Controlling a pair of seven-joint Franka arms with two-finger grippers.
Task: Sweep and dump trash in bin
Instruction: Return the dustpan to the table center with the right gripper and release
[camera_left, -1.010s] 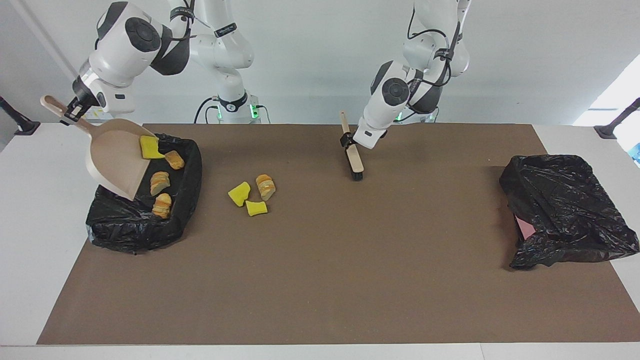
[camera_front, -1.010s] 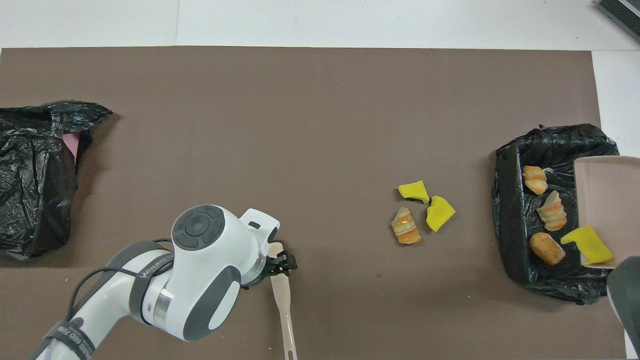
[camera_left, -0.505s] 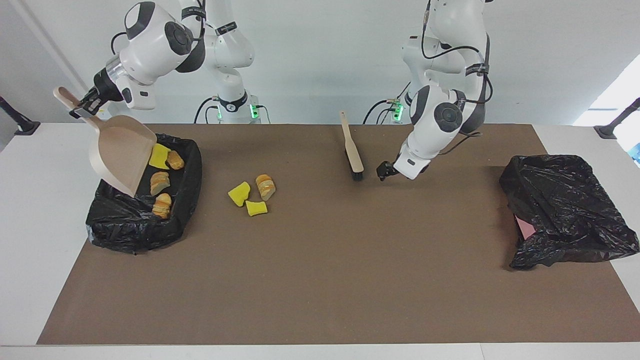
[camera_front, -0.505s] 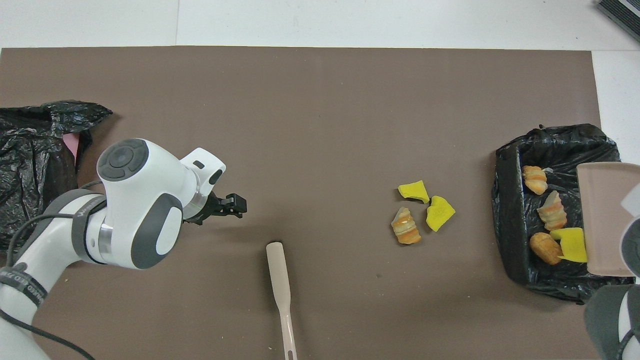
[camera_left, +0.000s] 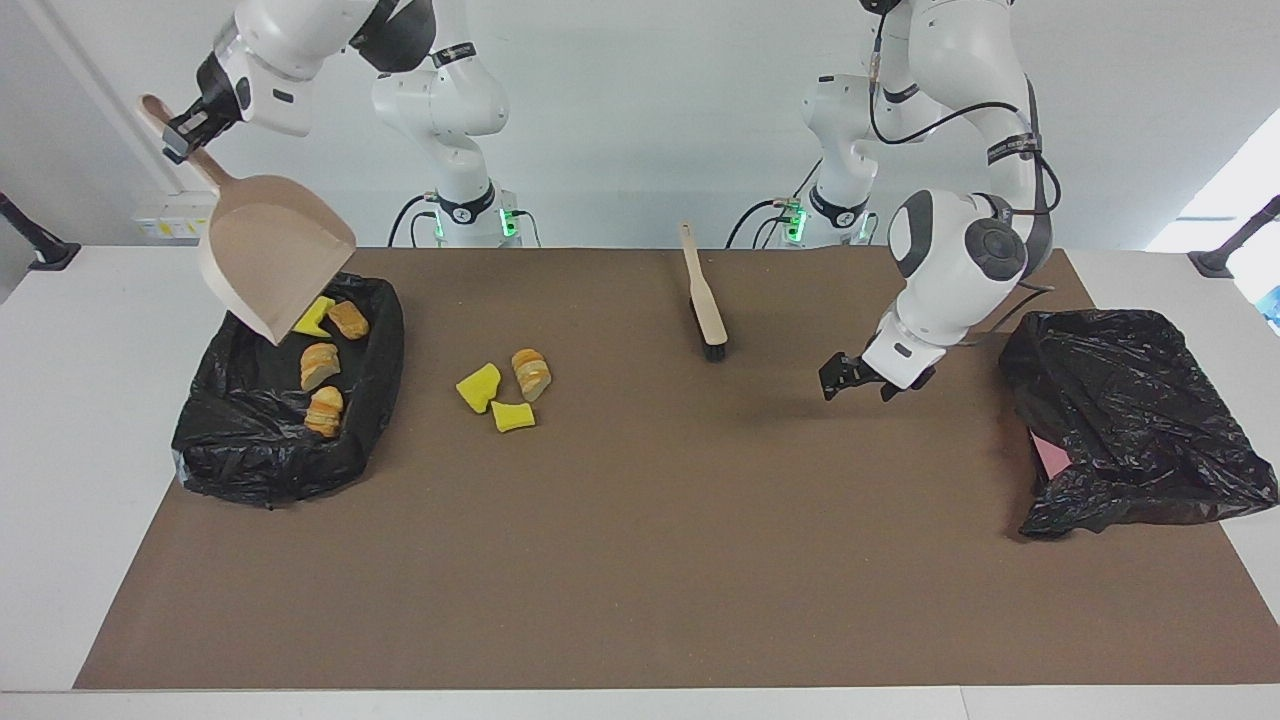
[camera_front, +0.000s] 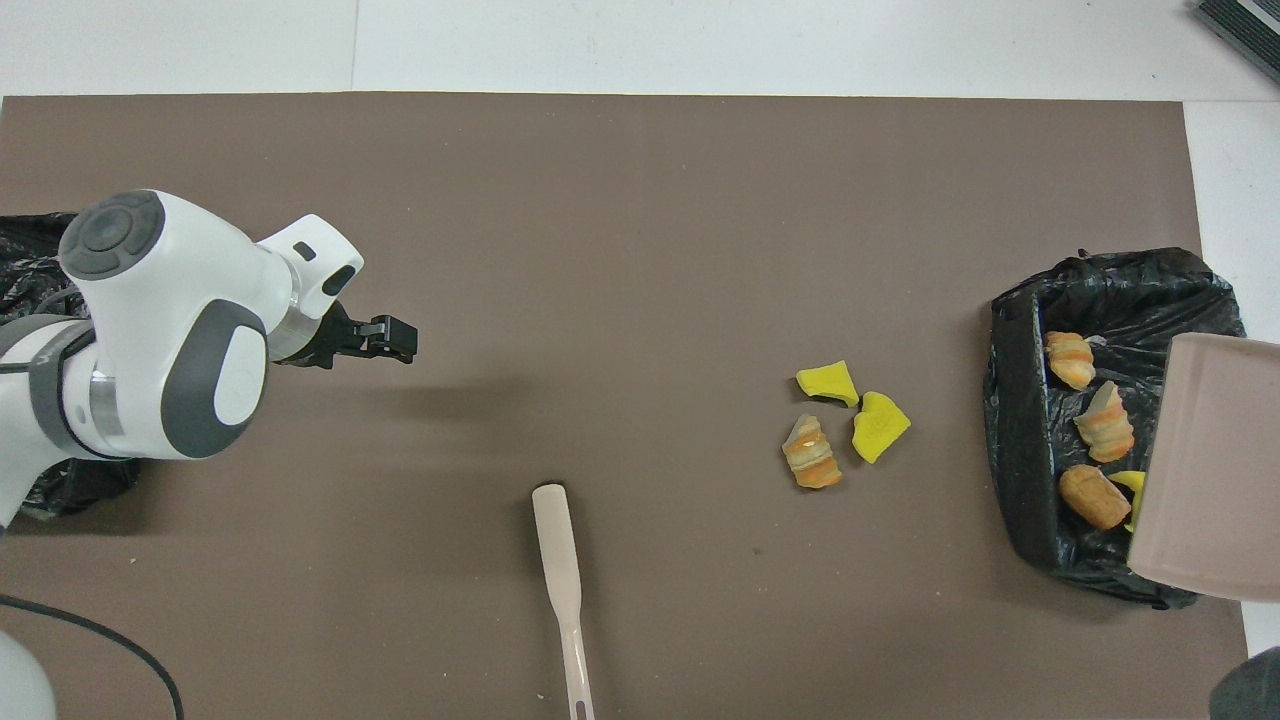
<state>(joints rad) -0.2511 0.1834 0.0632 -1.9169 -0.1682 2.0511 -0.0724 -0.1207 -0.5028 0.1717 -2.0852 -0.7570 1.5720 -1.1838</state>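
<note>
The right gripper (camera_left: 190, 125) is clamped on the handle of the beige dustpan (camera_left: 275, 255), which hangs tilted, mouth down, over the bin (camera_left: 250, 450) at the right arm's end of the table. In the bin lie 3 bread lumps (camera_left: 320, 365) and 1 yellow sponge chunk (camera_left: 315, 315). On the brown mat (camera_left: 640, 560), at 3 o'clock from the bin in the facing view, sit 2 sponge chunks (camera_left: 480, 387) and 1 bread lump (camera_left: 531, 373). The left gripper (camera_left: 860, 380) hovers empty over the mat, fingers spread, at 4 o'clock from the brush (camera_left: 703, 300), which lies flat. A black bag (camera_left: 1130, 420) lies at the left arm's end.
</note>
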